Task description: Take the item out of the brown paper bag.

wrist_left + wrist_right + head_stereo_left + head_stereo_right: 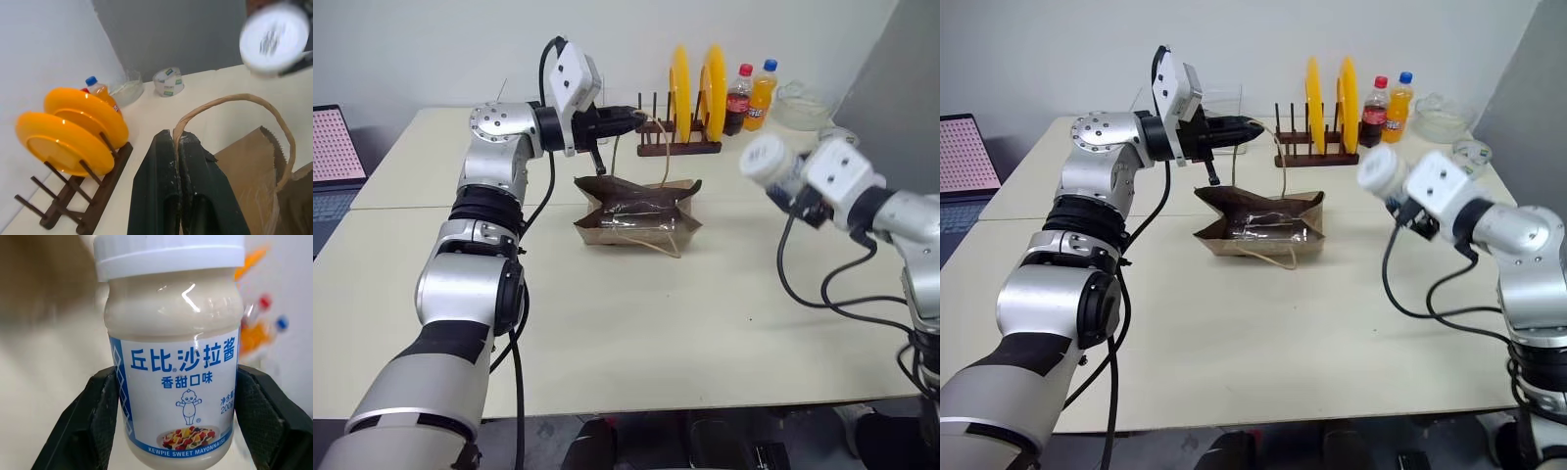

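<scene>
The brown paper bag (636, 227) sits mid-table with its mouth open, and something clear and shiny shows inside it. My left gripper (641, 116) is shut on one tan loop handle (234, 98), holding it up above the bag. The item (176, 372), a small bottle with a white cap, creamy contents and a white-and-blue label, is outside the bag. It hangs in the air to the bag's right (764, 157), well above the table. My right gripper (176, 396) is shut on its body, one black finger (98, 411) on each side.
A wooden rack with two yellow plates (690, 83) stands behind the bag. Beside it are a cola bottle (737, 98), an orange soda bottle (761, 95) and a glass bowl (800, 106). A tape roll (167, 81) lies far right. A laptop (333, 157) is at the left edge.
</scene>
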You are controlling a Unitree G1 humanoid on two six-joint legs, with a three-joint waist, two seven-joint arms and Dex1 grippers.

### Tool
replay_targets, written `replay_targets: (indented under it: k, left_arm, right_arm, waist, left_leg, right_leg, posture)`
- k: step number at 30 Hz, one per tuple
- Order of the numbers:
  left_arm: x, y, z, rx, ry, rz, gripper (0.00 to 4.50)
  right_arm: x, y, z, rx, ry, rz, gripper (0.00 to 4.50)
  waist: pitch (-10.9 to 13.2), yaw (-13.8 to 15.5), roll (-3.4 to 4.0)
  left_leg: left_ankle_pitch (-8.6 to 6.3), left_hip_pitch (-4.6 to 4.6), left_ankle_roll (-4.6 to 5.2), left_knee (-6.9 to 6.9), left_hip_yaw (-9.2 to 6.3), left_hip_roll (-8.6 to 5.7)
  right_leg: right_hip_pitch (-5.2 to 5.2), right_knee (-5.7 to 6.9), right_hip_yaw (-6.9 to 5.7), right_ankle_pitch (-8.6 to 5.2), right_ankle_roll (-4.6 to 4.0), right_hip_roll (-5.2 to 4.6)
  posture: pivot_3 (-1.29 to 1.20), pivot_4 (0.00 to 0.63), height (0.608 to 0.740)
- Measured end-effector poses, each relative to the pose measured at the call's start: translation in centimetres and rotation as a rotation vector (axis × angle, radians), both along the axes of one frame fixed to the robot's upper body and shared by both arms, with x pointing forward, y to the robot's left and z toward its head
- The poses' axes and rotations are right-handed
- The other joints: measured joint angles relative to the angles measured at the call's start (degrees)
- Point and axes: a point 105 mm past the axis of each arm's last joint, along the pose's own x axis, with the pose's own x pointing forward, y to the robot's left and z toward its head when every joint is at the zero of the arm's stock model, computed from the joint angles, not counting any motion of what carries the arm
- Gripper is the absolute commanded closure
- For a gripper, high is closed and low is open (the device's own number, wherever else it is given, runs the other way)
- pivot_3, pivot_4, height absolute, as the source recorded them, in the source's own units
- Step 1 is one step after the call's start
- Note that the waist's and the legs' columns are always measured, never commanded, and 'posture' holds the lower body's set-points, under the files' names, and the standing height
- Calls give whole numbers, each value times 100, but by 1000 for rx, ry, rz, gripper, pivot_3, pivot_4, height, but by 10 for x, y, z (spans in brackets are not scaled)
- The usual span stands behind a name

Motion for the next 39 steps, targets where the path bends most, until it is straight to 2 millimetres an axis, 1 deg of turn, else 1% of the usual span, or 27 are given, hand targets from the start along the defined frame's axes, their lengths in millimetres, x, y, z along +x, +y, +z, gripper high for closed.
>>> replay_targets:
  k: [2,5,9,12,13,15,17,18,21,24,26,29,31,32,33,34,36,38,39]
  left_arm:
    - [0,-1,0,0,1,-2,4500]
    - [0,-1,0,0,1,-3,4500]
    - [0,0,0,2,1,-4,4500]
    - [-1,0,-1,7,5,-12,4500]
    - [-1,0,-1,9,6,-15,4500]
    - [-2,0,-1,10,8,-16,4500]
    - [-2,0,-1,11,9,-17,4500]
    - [-2,0,-1,12,8,-18,4500]
    - [-2,0,-1,12,7,-20,4500]
    - [-2,0,-1,13,6,-21,4500]
    - [-2,0,0,13,3,-20,4500]
    - [-2,0,1,11,-3,-16,4500]
    - [-2,0,1,12,-14,-15,4500]
    - [-3,2,1,14,-16,-13,4500]
    - [-3,3,1,16,-15,-11,4500]
    - [-3,4,0,19,-13,-14,4303]
    - [-3,7,-2,28,-4,-13,3906]
    - [-4,13,-2,41,-1,-5,3335]
    - [-4,15,-2,46,-1,-5,3065]
  right_arm:
    - [5,-10,-18,-88,41,-18,1501]
    - [10,-20,-40,-192,86,-18,1501]
    - [10,-20,-65,-259,161,35,1501]
    - [9,-18,-76,-286,195,74,1501]
    - [9,-18,-77,-291,199,78,1501]
    - [9,-18,-78,-295,200,84,763]
    - [8,-18,-78,-298,204,95,118]
    - [8,-18,-78,-300,204,100,51]
    - [7,-17,-78,-294,213,110,51]
    - [2,-14,-71,-279,197,125,51]
    - [-6,-8,-60,-209,189,140,51]
    - [-22,3,-34,-79,150,163,51]
    - [-36,12,-16,42,112,184,51]
    - [-46,21,-9,132,73,204,51]
    - [-55,31,-6,196,49,230,51]
    - [-63,41,-7,262,27,247,18]
    - [-76,56,-15,393,9,247,0]
    - [-87,72,-30,520,27,217,0]
    - [-89,77,-34,541,40,210,0]
  waist:
    - [0,-23,0]
    - [0,-22,0]
    - [0,-20,0]
    - [1,-19,1]
    - [1,-18,1]
    - [1,-16,1]
    - [1,-15,1]
    - [1,-15,1]
    - [1,-15,1]
    - [1,-7,1]
    - [1,5,1]
    - [1,28,0]
    - [0,56,0]
    - [-1,64,-2]
    - [-1,66,-2]
    - [-1,76,-2]
    - [-1,75,-2]
    - [-1,68,-1]
    - [-1,64,-1]
  left_leg:
    - [1,2,0,2,3,2]
    - [1,2,-1,3,3,2]
    - [1,0,-2,2,3,2]
    - [2,-1,-2,2,3,2]
    - [2,-1,-2,2,2,2]
    - [2,-1,-2,3,2,2]
    - [2,-1,-2,2,2,3]
    - [2,-1,-2,2,2,3]
    - [2,-1,-2,3,2,3]
    - [2,-1,-2,3,0,3]
    - [2,-3,-2,3,-2,3]
    - [1,-3,-2,3,-4,4]
    - [1,-3,-2,3,-11,5]
    - [1,-3,-2,2,-18,8]
    - [1,-3,-1,1,-18,8]
    - [1,-3,-2,2,-22,8]
    - [1,-4,-2,5,-19,5]
    - [2,-2,-2,7,-17,1]
    - [1,0,-2,11,-15,0]
  right_leg:
    - [0,5,2,0,0,1]
    - [0,5,1,0,0,1]
    - [0,1,1,0,0,0]
    - [0,-1,-1,0,0,1]
    - [0,-1,-1,0,0,0]
    - [0,-1,-1,0,0,1]
    - [0,-1,-1,0,0,1]
    - [1,-1,-1,0,0,1]
    - [2,-1,-1,0,0,1]
    - [2,-2,-3,0,0,1]
    - [2,-2,-4,0,0,1]
    - [4,-3,-4,0,0,1]
    - [8,-4,-10,0,0,1]
    - [10,-7,-15,0,0,4]
    - [10,-6,-14,0,0,4]
    - [11,-5,-17,0,0,4]
    - [10,-1,-13,0,0,4]
    - [8,7,-8,0,0,3]
    - [9,10,-5,0,0,3]
  posture:
    - [0,150,740]
    - [0,150,740]
    - [0,150,740]
    - [0,150,740]
    - [0,150,740]
    - [0,150,740]
    - [0,150,740]
    - [0,150,740]
    - [0,150,740]
    - [0,150,740]
    - [0,150,740]
    - [0,150,740]
    - [0,150,740]
    - [0,150,740]
    - [0,150,740]
    - [0,150,740]
    - [0,150,740]
    - [0,150,740]
    - [0,150,740]
